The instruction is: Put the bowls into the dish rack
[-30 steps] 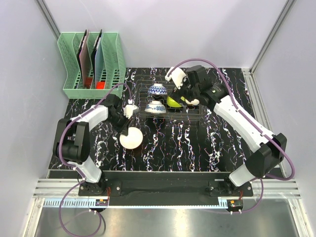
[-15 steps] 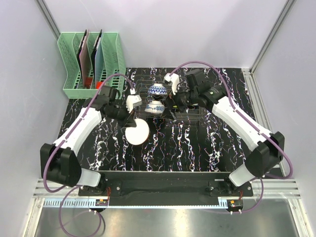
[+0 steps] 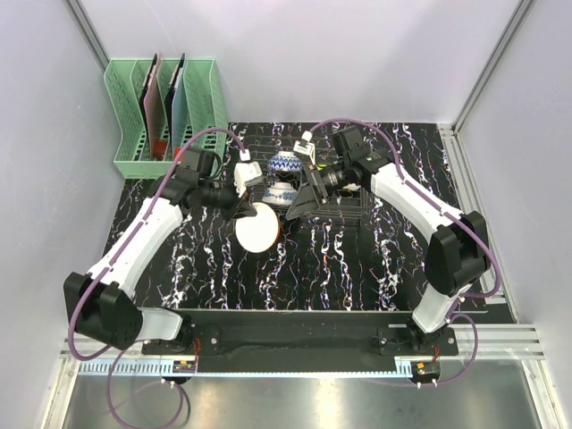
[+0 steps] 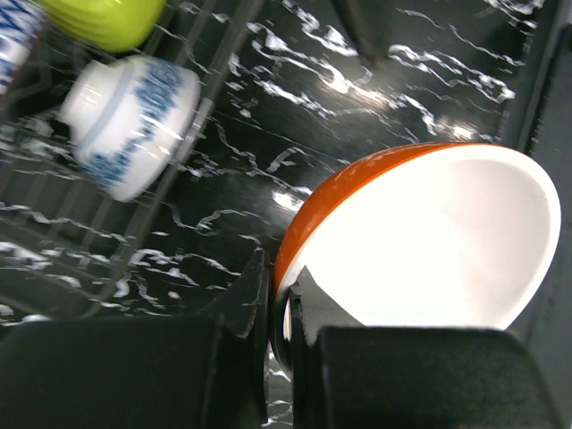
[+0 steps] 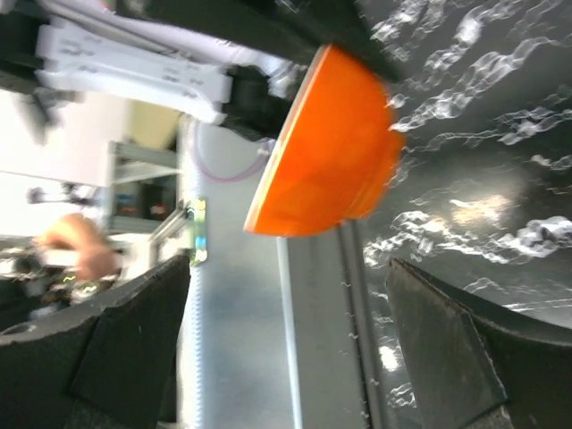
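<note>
My left gripper (image 4: 284, 308) is shut on the rim of the orange bowl (image 4: 420, 232), which has a white inside and hangs tilted above the table just in front of the dish rack's left end. From above, that bowl (image 3: 258, 229) sits at my left gripper (image 3: 248, 211). My right gripper (image 3: 296, 211) stands open right beside it, reaching over the rack's front left corner. In the right wrist view the orange bowl (image 5: 331, 147) lies ahead of my open right gripper (image 5: 286, 331), not between its fingers. Two blue-patterned bowls (image 3: 284, 163) (image 3: 279, 193) and a lime green bowl (image 4: 103, 18) rest in the rack.
A tall mint-green slotted holder (image 3: 165, 116) with flat boards stands at the back left. The black marbled table (image 3: 340, 268) runs to a metal rail at its near edge. Pale walls close the sides and back.
My left arm has lifted the orange bowl and carried it right, toward the rack. My right gripper has left the lime green bowl and swung left toward the orange bowl.
</note>
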Controlling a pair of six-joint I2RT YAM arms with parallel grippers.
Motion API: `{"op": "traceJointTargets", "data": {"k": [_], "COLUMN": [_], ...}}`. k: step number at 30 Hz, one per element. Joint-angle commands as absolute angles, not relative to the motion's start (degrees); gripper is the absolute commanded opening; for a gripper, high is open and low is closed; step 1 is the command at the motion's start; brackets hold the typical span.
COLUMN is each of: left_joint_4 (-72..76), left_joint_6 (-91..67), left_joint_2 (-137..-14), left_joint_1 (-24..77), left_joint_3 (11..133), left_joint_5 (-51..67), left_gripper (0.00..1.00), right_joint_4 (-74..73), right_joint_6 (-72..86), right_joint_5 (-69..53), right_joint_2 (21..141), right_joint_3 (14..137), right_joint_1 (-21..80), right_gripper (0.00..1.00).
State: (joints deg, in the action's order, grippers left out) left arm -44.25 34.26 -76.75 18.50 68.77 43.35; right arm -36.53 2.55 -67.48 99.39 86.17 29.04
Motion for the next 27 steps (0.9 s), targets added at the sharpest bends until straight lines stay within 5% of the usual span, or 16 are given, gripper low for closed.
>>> {"op": "traceJointTargets", "data": {"k": [1,27], "left_joint_4": [-34.5,-26.9], "left_joint_6": [30.6,22.7], "left_joint_2": [-72.3,-71.3], "left_joint_1": [19.8,25.2], "left_joint_3": [68.9,72.2], "left_joint_5": [40.0,38.8], "left_gripper": [0.00,0.00], "right_joint_4": [-27.3,-14.8], "right_joint_6": [12.8,21.4], "right_joint_5": [-79.8,-77.8], "right_joint_2": [99.1,101.8], "right_joint_3": [87.0,81.7], "right_joint_1": [28.7,28.7], "right_gripper": [0.98,0.96]}}
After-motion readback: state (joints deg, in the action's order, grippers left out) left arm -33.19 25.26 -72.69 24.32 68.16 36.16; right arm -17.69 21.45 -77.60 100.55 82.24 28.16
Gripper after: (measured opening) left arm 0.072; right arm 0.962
